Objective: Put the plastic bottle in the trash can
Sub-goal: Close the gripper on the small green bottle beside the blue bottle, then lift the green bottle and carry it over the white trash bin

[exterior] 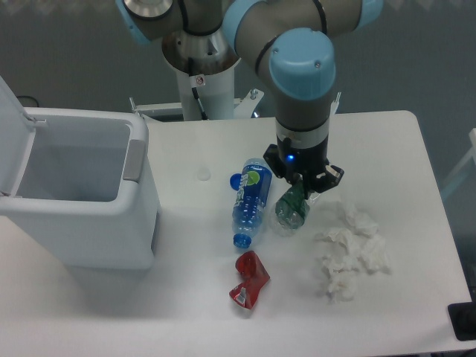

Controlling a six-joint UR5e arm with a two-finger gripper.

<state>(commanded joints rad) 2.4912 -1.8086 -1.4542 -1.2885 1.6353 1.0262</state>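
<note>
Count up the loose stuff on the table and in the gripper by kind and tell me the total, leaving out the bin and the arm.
Plastic bottles: 2, the plastic bottle with the green label in the hand, and a blue bottle.
Cans: 1, a crushed red can.
Crumpled white paper: 1 pile.
Total: 4.

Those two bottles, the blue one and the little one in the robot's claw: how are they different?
The blue bottle is longer, with a blue cap and blue label; the plastic bottle is shorter and clear with a dark green label. The blue bottle lies free, while the end effector holds the plastic bottle above the table. Only the blue bottle lies on its side on the white table.
</note>
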